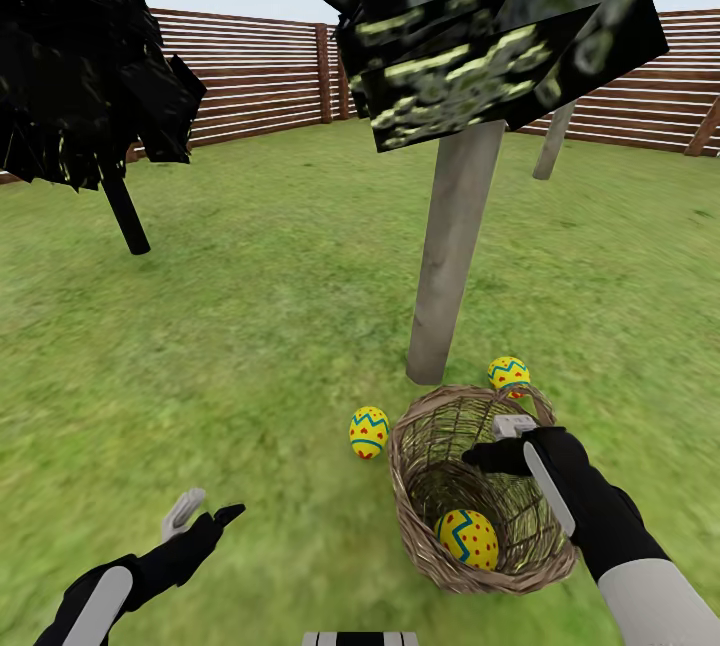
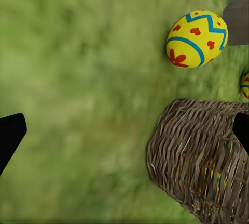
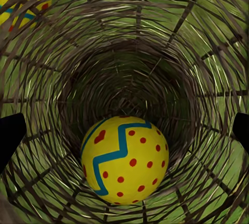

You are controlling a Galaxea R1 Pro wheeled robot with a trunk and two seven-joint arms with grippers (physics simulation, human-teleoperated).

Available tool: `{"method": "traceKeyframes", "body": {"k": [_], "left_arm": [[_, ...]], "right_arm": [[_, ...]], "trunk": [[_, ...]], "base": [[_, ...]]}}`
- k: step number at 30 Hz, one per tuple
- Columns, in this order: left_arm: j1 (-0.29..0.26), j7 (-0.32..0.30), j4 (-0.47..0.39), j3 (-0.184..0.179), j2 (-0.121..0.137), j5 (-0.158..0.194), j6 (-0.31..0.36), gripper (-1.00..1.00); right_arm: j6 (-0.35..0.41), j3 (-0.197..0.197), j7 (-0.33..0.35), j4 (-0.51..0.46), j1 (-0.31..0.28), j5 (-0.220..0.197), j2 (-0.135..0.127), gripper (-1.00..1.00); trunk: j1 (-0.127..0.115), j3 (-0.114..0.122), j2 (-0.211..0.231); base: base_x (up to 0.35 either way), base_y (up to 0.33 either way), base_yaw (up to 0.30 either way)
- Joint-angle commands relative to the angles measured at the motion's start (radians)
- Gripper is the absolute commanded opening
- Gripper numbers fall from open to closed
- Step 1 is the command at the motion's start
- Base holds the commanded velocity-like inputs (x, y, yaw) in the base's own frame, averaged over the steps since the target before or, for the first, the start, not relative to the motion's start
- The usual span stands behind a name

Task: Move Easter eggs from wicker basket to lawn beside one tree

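Three Easter eggs: one (image 1: 467, 538) inside the wicker basket (image 1: 420, 516), two on the lawn (image 1: 250, 326) near the tree (image 1: 455, 246), one (image 1: 369, 432) left, one (image 1: 509, 374) behind. Right claw (image 1: 500, 446) open over the basket's mouth; left claw (image 1: 205, 516) open above grass.

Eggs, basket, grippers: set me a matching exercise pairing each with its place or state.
1. left egg
2. third egg
3. basket
4. left gripper

a. open above bare grass
b. upright by the tree trunk
c. on the lawn beside the basket
d. inside the basket

Pairs: 1-c, 2-d, 3-b, 4-a
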Motion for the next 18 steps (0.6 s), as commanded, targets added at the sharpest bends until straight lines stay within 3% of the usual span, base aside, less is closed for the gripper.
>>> {"method": "traceKeyframes", "body": {"k": [1,9,18], "left_arm": [[0.0,-0.003,0.0,0.002,0.0,0.0,0.006,1.0],[0.0,-0.003,0.0,0.002,0.0,0.0,0.006,1.0],[-0.003,-0.003,0.001,-0.006,0.016,0.006,0.005,1.0]], "right_arm": [[0.004,0.002,-0.001,-0.001,-0.001,-0.003,-0.001,1.0],[0.004,0.002,-0.001,-0.001,-0.001,-0.003,-0.001,1.0],[0.013,0.029,-0.021,-0.051,0.05,0.045,0.014,1.0]], "trunk": [[0.0,-0.001,0.0],[0.0,-0.001,0.0],[0.0,-0.001,0.0]], "base": [[0.0,0.0,0.0],[0.0,0.0,0.0],[0.0,0.0,0.0]]}}
